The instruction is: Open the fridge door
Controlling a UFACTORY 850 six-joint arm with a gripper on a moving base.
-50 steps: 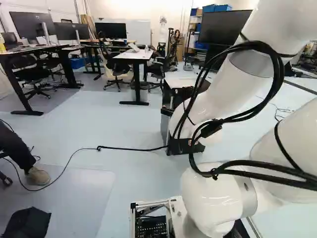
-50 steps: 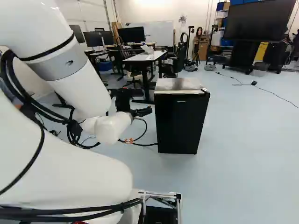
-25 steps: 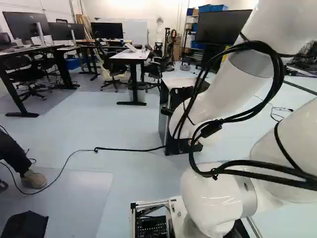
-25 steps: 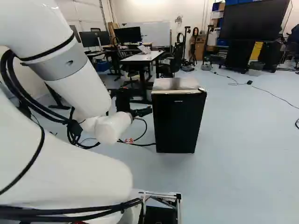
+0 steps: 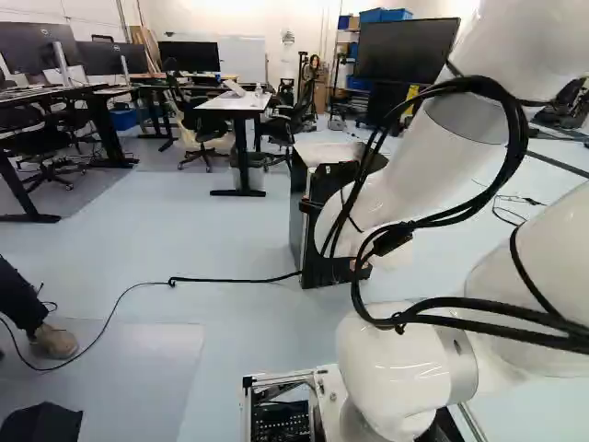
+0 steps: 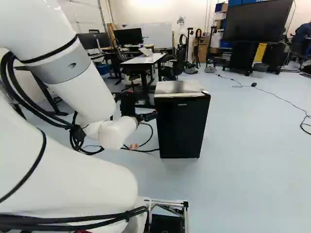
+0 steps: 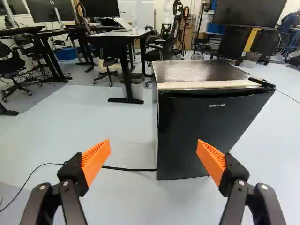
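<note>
White casing covers the arm, which rises at the right of the left base view and at the left of the right base view. Black cables are strapped along its links. Beside its lowest joint lies an open metal-edged frame holding dark components.

The hand is black and points ahead. In the wrist view its two fingers stand wide apart, each faced with a ribbed orange pad.

Ahead of the hand, and apart from its fingers, the fridge stands upright on the pale floor. Its black door is closed. A pale strip runs along the top front edge, ending at a small black fitting on the corner. The top panel is grey and reflective. A black cord crosses the floor and reaches the fridge near its foot.

Beyond the fridge stands a white-topped bench on black legs, with office chairs beside it. Farther back are a whiteboard and a large dark screen on a stand, with shelving just beside the screen.
</note>
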